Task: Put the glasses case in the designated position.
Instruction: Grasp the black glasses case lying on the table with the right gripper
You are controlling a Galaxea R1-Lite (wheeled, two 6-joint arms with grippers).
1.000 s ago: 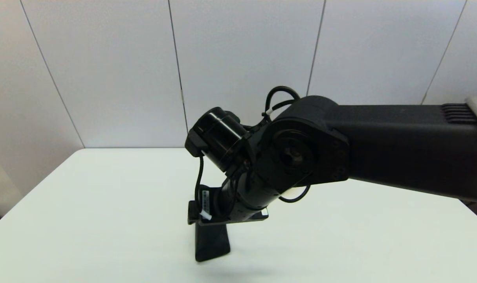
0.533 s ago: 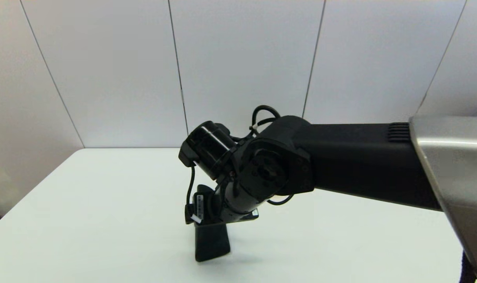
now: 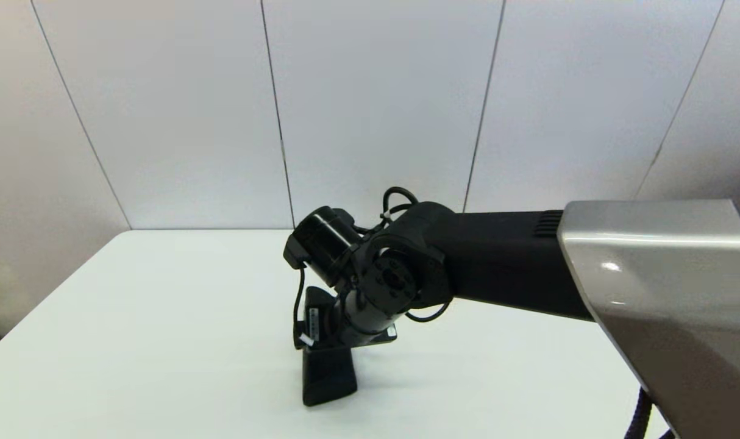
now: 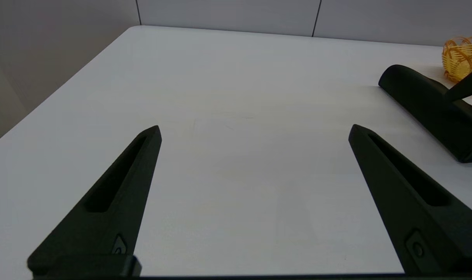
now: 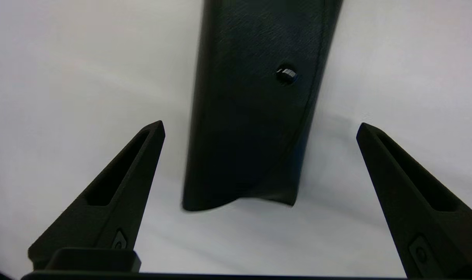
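The glasses case (image 5: 255,116) is a long black pouch with a small snap stud, lying flat on the white table (image 3: 163,341). Its near end (image 3: 327,381) pokes out below my right wrist in the head view. My right gripper (image 5: 259,126) hangs just above the case, open, one finger on each side of it and neither touching. My left gripper (image 4: 255,130) is open and holds nothing, low over the table off to the case's side. From there the case (image 4: 426,112) shows with a right finger (image 4: 467,85) over it. No marker shows the designated position.
A small yellow wicker basket (image 4: 463,56) stands beyond the case's far end. My right arm (image 3: 498,262) stretches across the middle of the head view and hides the table behind it. Grey wall panels close off the table's far edge.
My right arm has reached farther in and its wrist has sunk slightly over the case. The case has stayed where it was.
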